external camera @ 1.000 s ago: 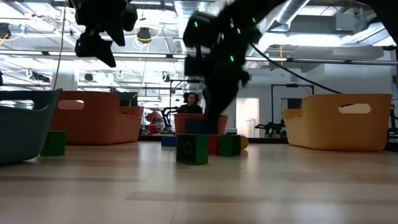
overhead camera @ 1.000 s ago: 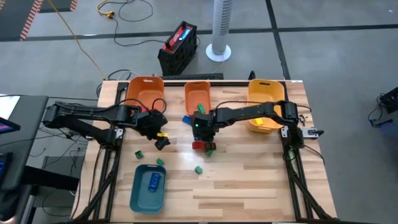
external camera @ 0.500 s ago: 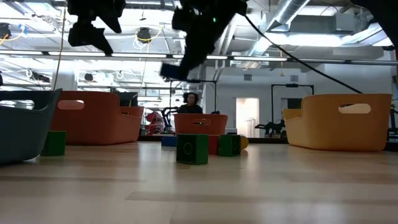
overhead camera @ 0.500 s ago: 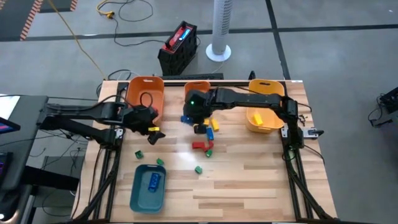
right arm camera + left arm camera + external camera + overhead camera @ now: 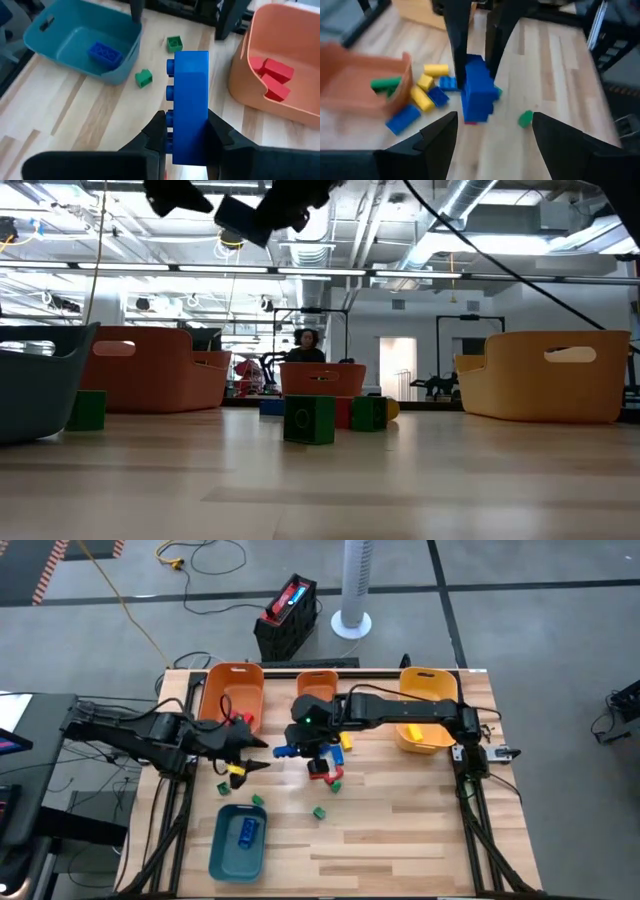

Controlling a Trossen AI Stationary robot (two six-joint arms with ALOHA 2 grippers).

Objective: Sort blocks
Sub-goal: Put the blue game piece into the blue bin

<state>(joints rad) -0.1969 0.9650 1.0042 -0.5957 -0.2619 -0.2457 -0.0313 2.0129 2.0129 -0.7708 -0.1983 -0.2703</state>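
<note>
Our right gripper [image 5: 186,131] clamped one blue block [image 5: 189,105]. Our left gripper [image 5: 490,132] stood open. We counted one blue block in the teal bin [image 5: 50,35], three red in the orange bin [image 5: 260,97].

Teal bin [image 5: 238,840], orange bins [image 5: 231,692], yellow bin [image 5: 428,708]

Right claw [image 5: 186,131] has lifted a blue block [image 5: 189,105] leftward toward left claw [image 5: 490,135]

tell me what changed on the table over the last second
The right gripper rose from the loose blocks at mid-table, jaws shut on a blue block, and swung it toward the left side, where the teal bin sits. The left gripper, jaws open and empty, rose a little. The bins and the blue block in the teal bin stayed put.
</note>
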